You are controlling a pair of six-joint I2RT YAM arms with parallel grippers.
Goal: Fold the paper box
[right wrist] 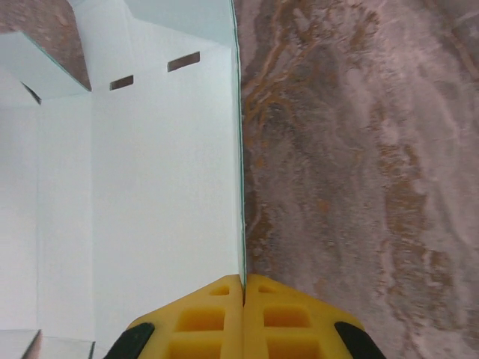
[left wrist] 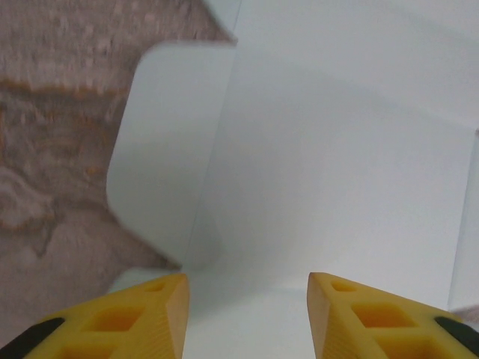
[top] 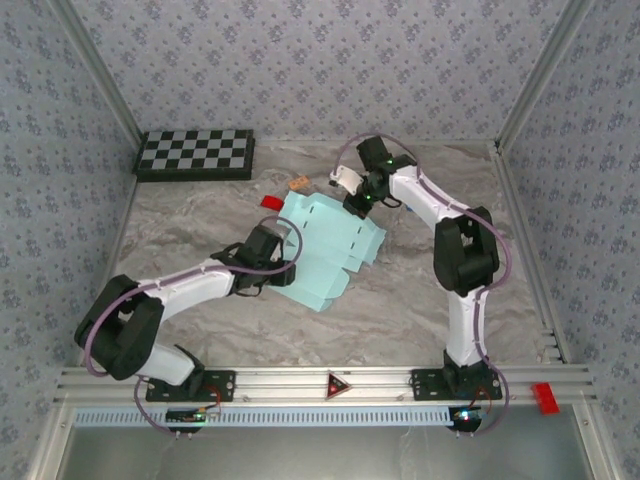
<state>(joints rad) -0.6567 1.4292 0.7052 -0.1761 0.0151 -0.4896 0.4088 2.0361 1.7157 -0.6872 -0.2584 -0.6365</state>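
The right gripper (right wrist: 244, 288) is pinched closed on a thin edge of the box (right wrist: 150, 187). The box spreads ahead of its fingers and to their left. The left gripper (left wrist: 247, 288) stands half-open and empty, with the box directly under it. I think the right pinch should hold firm while the left pushes the flap (left wrist: 161, 149), ahead on its left, over along its crease.

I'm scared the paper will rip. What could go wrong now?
The right gripper pinches just the thin edge of the paper box, so a pull might tear or crumple it. The left gripper is open over the sheet, not gripping it, so the box could slide toward the red block.
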